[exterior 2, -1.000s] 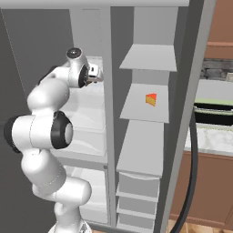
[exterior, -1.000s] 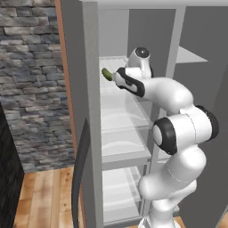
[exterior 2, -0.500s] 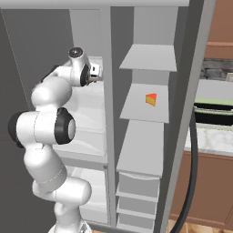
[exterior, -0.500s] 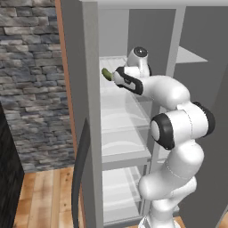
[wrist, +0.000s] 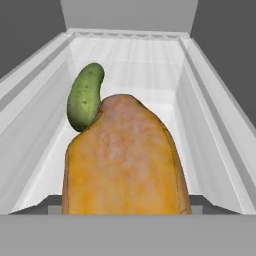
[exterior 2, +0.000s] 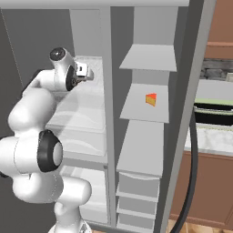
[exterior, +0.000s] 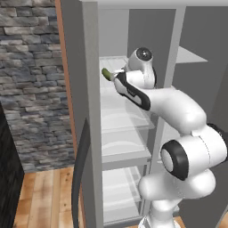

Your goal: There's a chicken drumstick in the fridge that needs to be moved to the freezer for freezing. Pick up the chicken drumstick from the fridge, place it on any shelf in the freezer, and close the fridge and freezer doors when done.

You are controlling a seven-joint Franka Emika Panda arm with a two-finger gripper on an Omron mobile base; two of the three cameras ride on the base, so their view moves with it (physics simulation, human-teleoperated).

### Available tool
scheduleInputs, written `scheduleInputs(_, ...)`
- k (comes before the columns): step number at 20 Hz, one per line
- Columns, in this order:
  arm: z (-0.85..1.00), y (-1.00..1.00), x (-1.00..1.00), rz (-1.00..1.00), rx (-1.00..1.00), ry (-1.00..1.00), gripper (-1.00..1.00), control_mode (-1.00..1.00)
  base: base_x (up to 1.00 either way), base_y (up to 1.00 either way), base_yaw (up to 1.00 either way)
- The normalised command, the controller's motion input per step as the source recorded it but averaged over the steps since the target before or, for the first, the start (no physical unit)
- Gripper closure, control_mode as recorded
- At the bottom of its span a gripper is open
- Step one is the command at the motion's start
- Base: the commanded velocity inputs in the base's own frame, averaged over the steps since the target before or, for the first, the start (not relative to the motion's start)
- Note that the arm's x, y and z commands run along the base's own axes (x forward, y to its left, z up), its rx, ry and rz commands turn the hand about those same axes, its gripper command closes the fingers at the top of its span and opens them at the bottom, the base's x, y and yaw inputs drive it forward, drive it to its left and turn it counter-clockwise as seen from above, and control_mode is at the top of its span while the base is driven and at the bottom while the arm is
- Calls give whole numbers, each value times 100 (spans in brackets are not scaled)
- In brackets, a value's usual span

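The chicken drumstick (wrist: 125, 160), orange-brown, looms very close in the hand view and covers the front lip of a white shelf (wrist: 145, 75). It hides my fingertips, so I cannot tell whether they grip it. A green cucumber (wrist: 85, 97) lies just behind it on the left. My gripper (exterior: 115, 76) is at the front of the upper shelf in the left compartment, next to the cucumber (exterior: 107, 73). From the right base view the gripper (exterior 2: 87, 73) points into that same compartment. Both doors stand open.
An orange cheese wedge (exterior 2: 151, 98) sits on a middle shelf of the right compartment. The left door (exterior: 82, 133) with its dark handle stands close on the arm's left. The right door's edge (exterior 2: 186, 127) is at the right, with a kitchen counter (exterior 2: 214, 136) beyond.
The hand has drawn back slightly from the left compartment's upper shelf. Everything else stands as before.
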Motion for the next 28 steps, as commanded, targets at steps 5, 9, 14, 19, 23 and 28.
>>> scheduleInputs(5, 51, -5, -100, 0, 0, 0, 100, -100, 0, 0, 0)
scheduleInputs(9, 53, -8, -100, 2, -2, 0, 100, -100, 0, 0, 0)
scheduleInputs(14, 47, -30, -100, 0, -11, 0, 100, -100, 0, 0, 0)
scheduleInputs(19, 32, -83, -99, 0, -3, 0, 100, -100, 0, 0, 0)
scheduleInputs(23, 30, -97, -90, 0, 0, -7, 100, -100, 0, 0, 0)
scheduleInputs(28, 26, -79, -11, -13, 0, -13, 100, -100, 0, 0, 0)
